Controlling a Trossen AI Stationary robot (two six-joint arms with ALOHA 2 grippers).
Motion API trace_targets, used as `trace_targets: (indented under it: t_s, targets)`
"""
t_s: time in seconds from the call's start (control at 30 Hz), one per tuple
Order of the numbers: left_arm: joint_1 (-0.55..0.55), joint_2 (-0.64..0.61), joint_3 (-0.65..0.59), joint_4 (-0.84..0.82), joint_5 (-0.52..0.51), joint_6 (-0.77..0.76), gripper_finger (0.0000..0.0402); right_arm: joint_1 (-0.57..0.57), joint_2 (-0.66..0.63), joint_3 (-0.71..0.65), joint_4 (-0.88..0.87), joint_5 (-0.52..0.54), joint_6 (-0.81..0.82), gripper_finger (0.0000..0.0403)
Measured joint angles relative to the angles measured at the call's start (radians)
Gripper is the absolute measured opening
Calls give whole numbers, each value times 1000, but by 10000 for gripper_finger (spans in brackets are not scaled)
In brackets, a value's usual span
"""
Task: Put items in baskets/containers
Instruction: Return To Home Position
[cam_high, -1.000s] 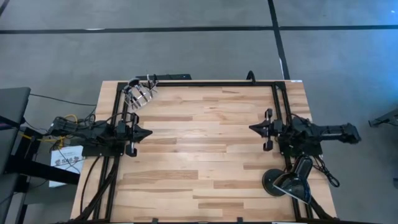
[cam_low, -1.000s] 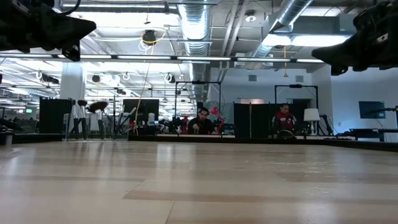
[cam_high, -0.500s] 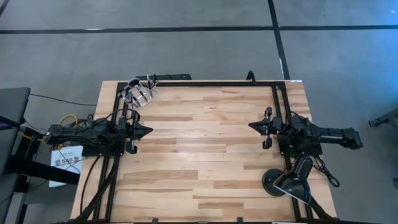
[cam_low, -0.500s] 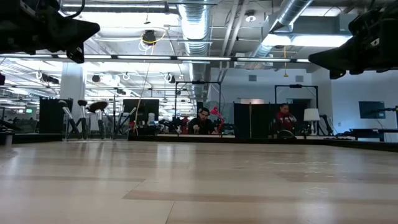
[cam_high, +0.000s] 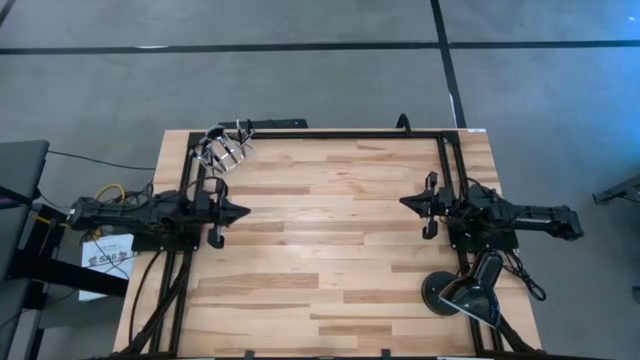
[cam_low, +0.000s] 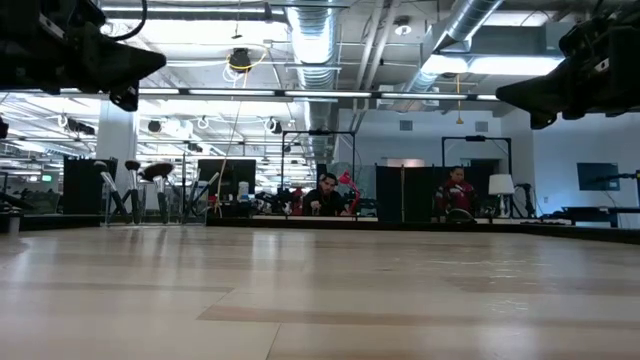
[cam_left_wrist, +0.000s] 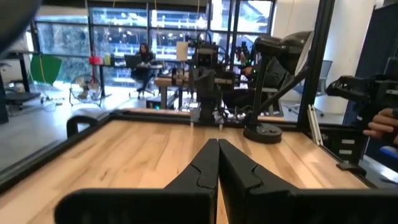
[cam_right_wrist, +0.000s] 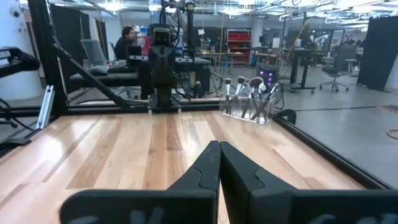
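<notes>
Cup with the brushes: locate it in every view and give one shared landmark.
High view: cup at the table's far left corner.
Low view: cup far left, at the back edge.
Left wrist view: not in it.
Right wrist view: cup right of centre.
Landmark: left gripper, the one nearer the cup.

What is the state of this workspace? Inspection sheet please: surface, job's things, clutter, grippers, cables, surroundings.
Surface: pale wooden plank table, no spills seen.
Job's things: clear plastic cup at the corner near the left arm, holding slim dark-handled makeup brushes; none seen loose.
Clutter: black round-based lamp beside the right arm.
Grippers: left gripper and right gripper both shut, empty, at opposite edges.
Cables: yellow and black cables behind the left arm.
Surroundings: seated people beyond the table.
</notes>
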Motion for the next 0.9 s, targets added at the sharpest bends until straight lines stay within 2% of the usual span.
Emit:
trace_targets:
  t_s: [0.5, 0.9]
  targets:
    - [0, 145, 0, 3, 0, -29, 6, -1, 0, 0, 0, -1, -3, 0]
    - [0, 194, 0, 11, 0, -27, 6, -1, 0, -1, 0, -1, -3, 0]
